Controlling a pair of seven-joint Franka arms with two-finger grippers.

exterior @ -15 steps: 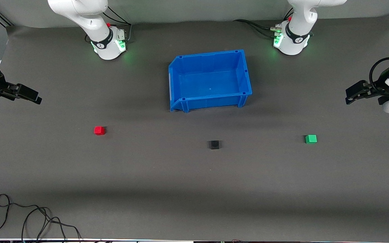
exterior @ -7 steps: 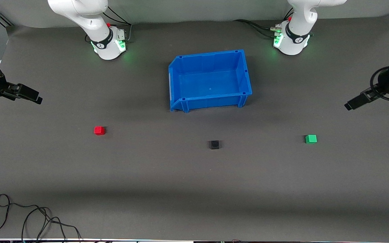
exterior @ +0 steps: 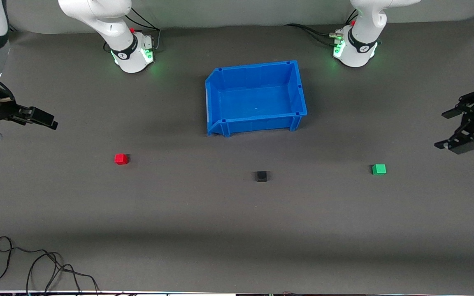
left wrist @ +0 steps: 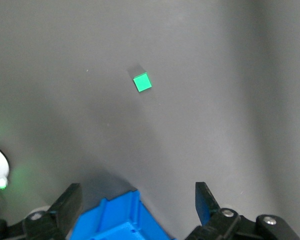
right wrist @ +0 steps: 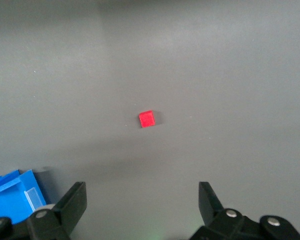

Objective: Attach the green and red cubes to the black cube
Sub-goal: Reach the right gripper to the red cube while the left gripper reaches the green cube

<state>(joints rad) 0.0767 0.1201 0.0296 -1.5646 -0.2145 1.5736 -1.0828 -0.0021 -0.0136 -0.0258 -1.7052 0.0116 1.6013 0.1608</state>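
Note:
The black cube (exterior: 261, 176) sits on the dark table, nearer the front camera than the blue bin (exterior: 255, 96). The green cube (exterior: 379, 169) lies toward the left arm's end and also shows in the left wrist view (left wrist: 142, 82). The red cube (exterior: 121, 159) lies toward the right arm's end and also shows in the right wrist view (right wrist: 147, 119). My left gripper (exterior: 447, 128) (left wrist: 137, 200) is open and empty, up over the table's left-arm end, apart from the green cube. My right gripper (exterior: 47, 120) (right wrist: 142, 200) is open and empty, over the right-arm end, apart from the red cube.
The blue bin is open-topped and empty at the table's middle, between the two arm bases; its corner shows in both wrist views (left wrist: 120, 220) (right wrist: 12, 192). Loose black cables (exterior: 35, 267) lie at the near edge toward the right arm's end.
My left gripper has turned and swung toward the green cube, its two fingers now showing apart. My right gripper has come down slightly. The cubes have not moved.

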